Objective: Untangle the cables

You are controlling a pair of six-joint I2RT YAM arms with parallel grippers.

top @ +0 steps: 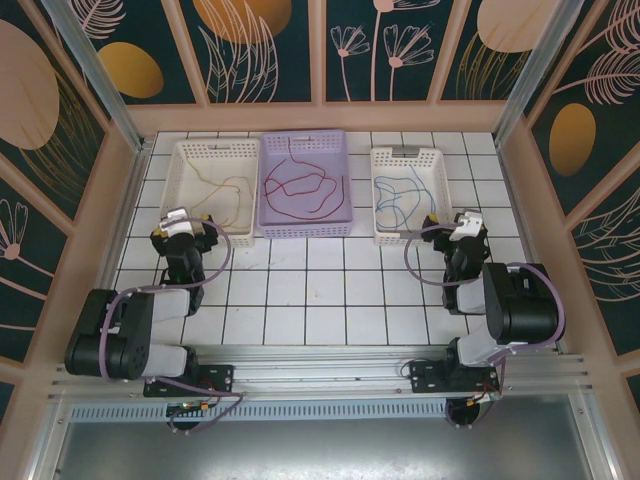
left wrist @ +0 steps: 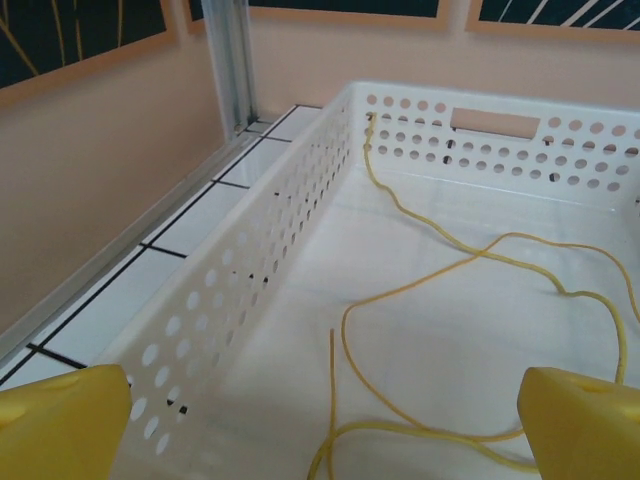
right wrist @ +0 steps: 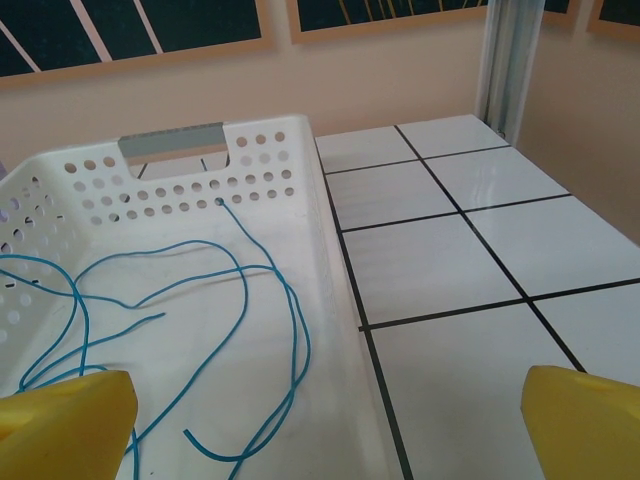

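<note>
White tiled table (top: 300,290), dark grout lines. Three perforated baskets stood in a row on its far half: left white basket (top: 171,195), purple basket (top: 305,231) just beside it at centre, right white basket (top: 411,239) set apart.

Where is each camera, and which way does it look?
Top external: high behind the arms, looking down at the table; both arms show.
Left wrist: on the left arm, looking into the left basket at the yellow cable; left gripper open.
Right wrist: on the right arm, facing the right basket, blue cable, tiles; right gripper open.
Shared: top and left wrist see the yellow cable.
</note>
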